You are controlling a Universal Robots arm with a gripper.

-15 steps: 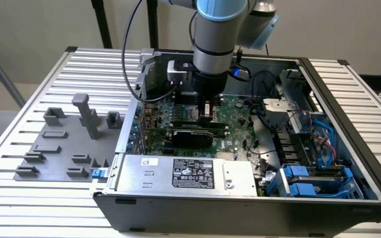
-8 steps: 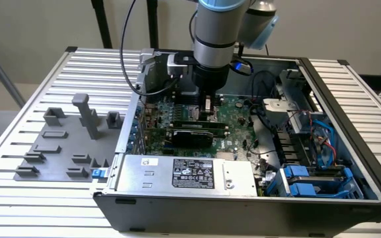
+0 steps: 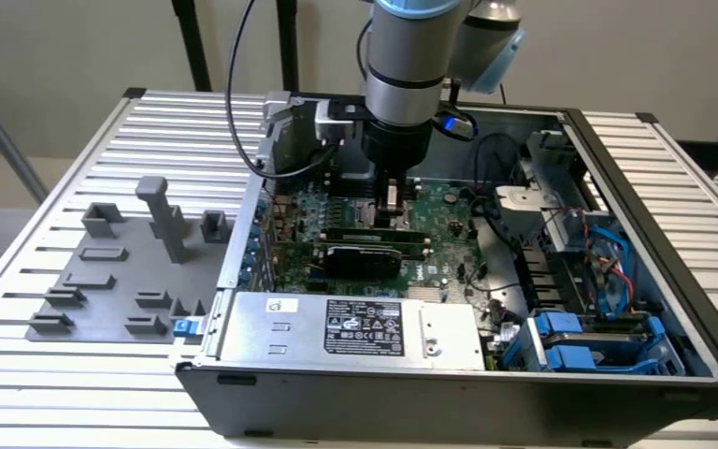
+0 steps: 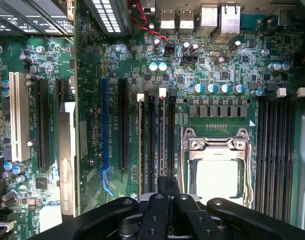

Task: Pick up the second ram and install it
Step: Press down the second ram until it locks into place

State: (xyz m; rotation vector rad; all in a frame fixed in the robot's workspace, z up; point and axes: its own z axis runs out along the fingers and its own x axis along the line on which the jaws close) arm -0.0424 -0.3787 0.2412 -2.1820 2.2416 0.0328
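The black two-fingered gripper [image 4: 165, 192] at the end of the grey arm stands down inside the open black computer case [image 3: 459, 393], its jaws drawn fully together over the big green motherboard [image 4: 222, 75]. Between the fingertips sits the thin edge of the second ram [image 4: 161, 135], a slim, long green circuit-board stick, which stands on edge in the bank of long black memory slots [image 4: 151, 140] just beside the silver processor socket [image 4: 217, 165]. The jaws are pinched on its top edge.

The exterior view shows the setting around it: the case lying on a ribbed metal table [image 3: 35, 374], a grey plastic fixture tray [image 3: 116, 281] at the exterior view's left, a silver power supply box [image 3: 359, 327] at the case's near edge, and a black-topped expansion card [image 3: 366, 253] just in front of the gripper [image 3: 391, 201]. The wrist view shows the slots themselves, with white end latches [image 4: 162, 92] and a further set of black slots [image 4: 275, 145] past the socket.
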